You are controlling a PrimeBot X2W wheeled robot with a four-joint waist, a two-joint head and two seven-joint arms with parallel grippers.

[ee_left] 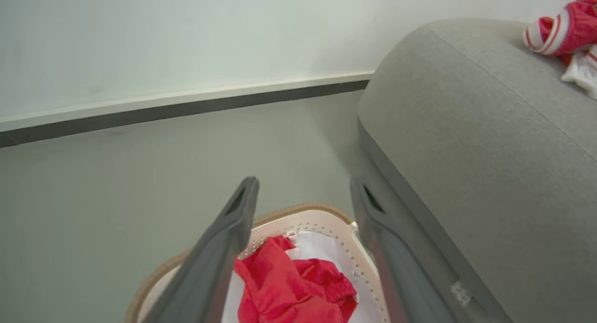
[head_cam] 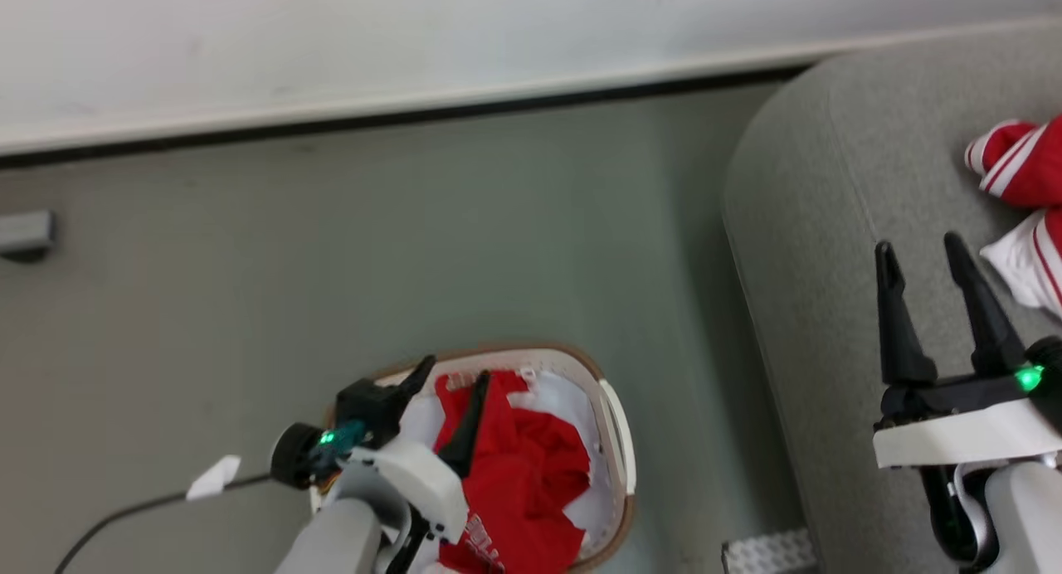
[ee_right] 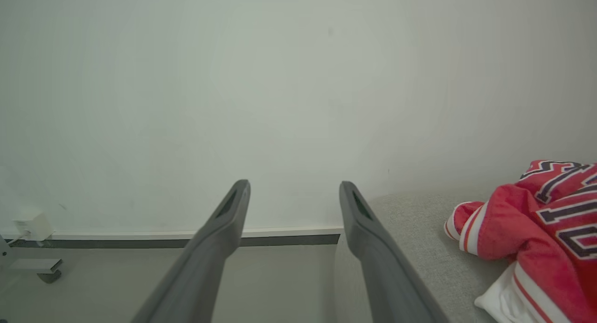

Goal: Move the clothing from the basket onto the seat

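**Left pincer** [head_cam: 456,369]: both dark fingers spread, nothing between them. It is poised over the basket [head_cam: 618,441], tips pointing toward the far rim. In the head view one finger overlaps the red clothing [head_cam: 514,466]; whether it touches the cloth cannot be told.

**Right pincer** [head_cam: 919,244]: fingers spread, holding nothing. It is over the seat [head_cam: 830,184], near the striped garment [head_cam: 1025,176] but apart from it.

**Basket:** cream-white with a perforated wall, a brown rim and a side handle facing the seat. It stands on the floor [head_cam: 415,242] near the seat's rounded end, not touching it.

**Red clothing:** a crumpled heap inside the basket, with white lettering at its near edge, lying on white lining cloth [head_cam: 568,400].

**Striped garment:** red with white panels and red-white trim; the right wrist view shows black-and-white numerals. It lies bunched on the seat at the head view's right edge.

**Seat:** light-grey upholstery with rounded corners and one long seam.

**Sundry:**
- White wall with a dark skirting strip [head_cam: 498,109].
- Black cable [head_cam: 124,512] with a white tag [head_cam: 214,477] running to the left pincer, lower left.
- Ridged metal plate [head_cam: 767,551] at the seat's foot.
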